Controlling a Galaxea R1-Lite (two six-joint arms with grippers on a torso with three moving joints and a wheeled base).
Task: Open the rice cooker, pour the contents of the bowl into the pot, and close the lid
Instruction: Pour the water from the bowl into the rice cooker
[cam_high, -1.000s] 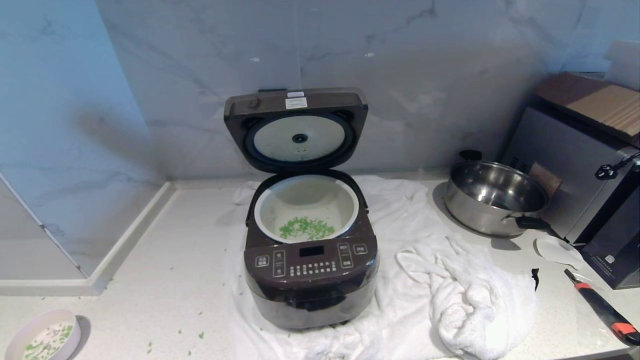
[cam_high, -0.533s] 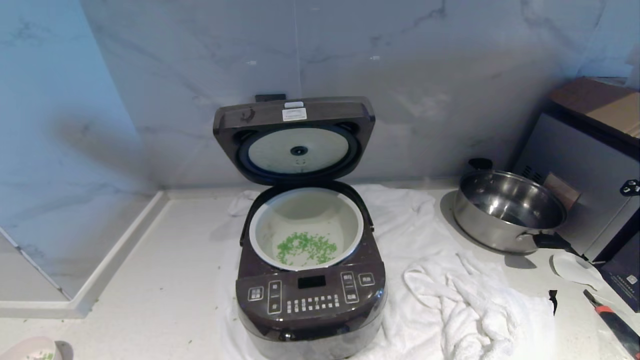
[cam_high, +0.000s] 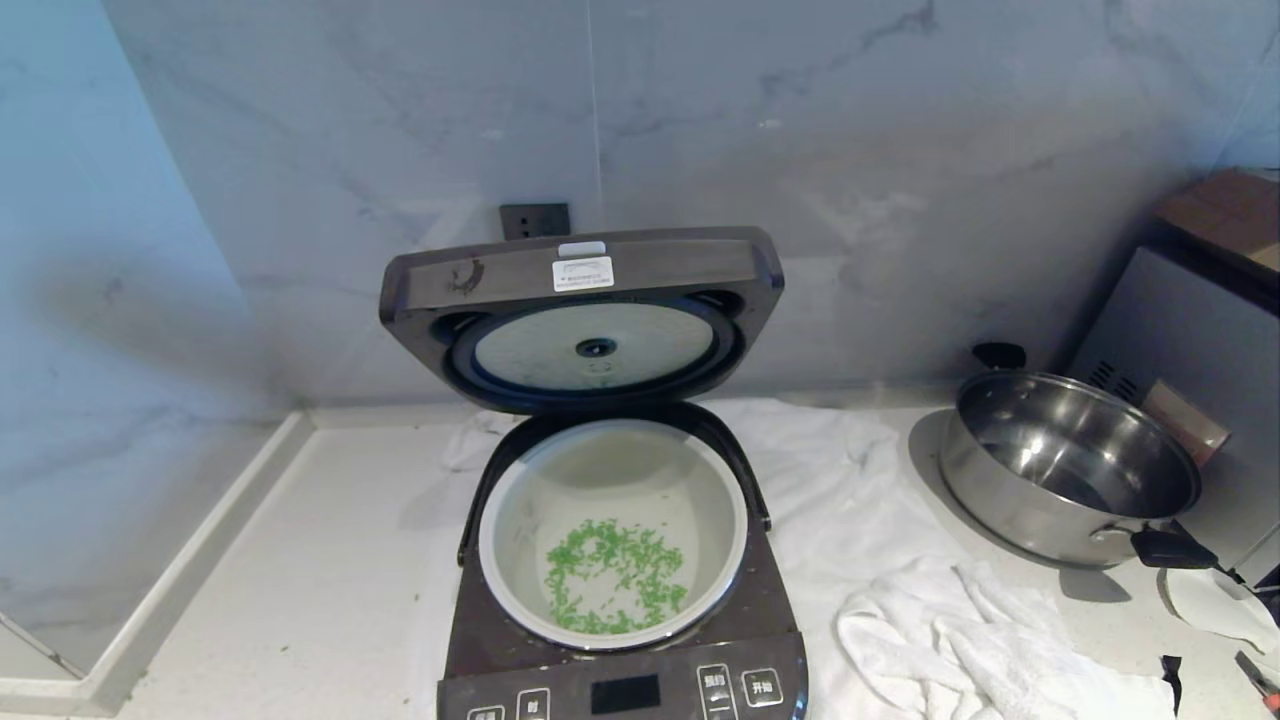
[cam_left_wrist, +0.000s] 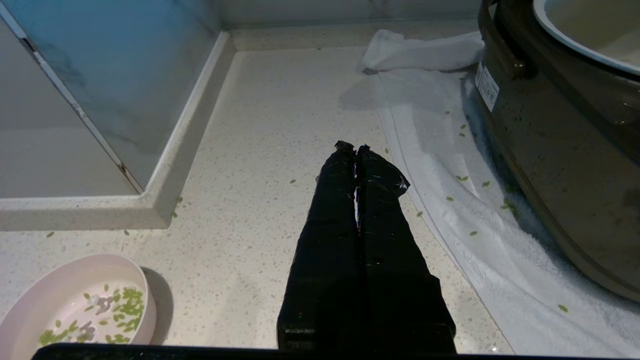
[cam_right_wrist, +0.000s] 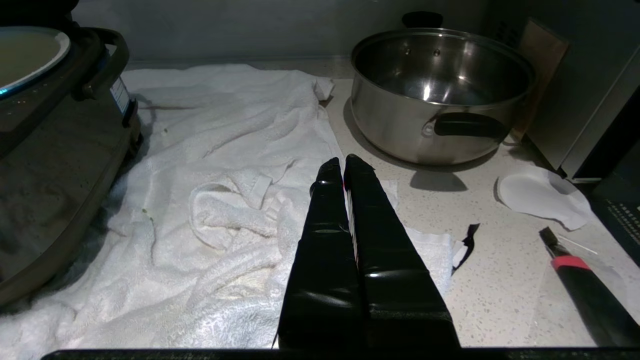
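My view has closed in on cooker (cam_high: 620, 560); nothing on tabletop (cam_high: 330, 560) shifted. Greens (cam_high: 615, 575) in pot (cam_high: 612, 530), bowl (cam_left_wrist: 75, 305) set down left. Lid (cam_high: 580, 315) up: closing remains. Both fingers (cam_left_wrist: 357, 200) (cam_right_wrist: 345, 200) clenched, empty. Next: raise arm, push lid down.

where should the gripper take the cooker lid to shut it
Take the lid at its upper free edge, coming from above and the front: it stands upright on the rear hinge, inner plate facing forward, so that edge swings down over the pot.
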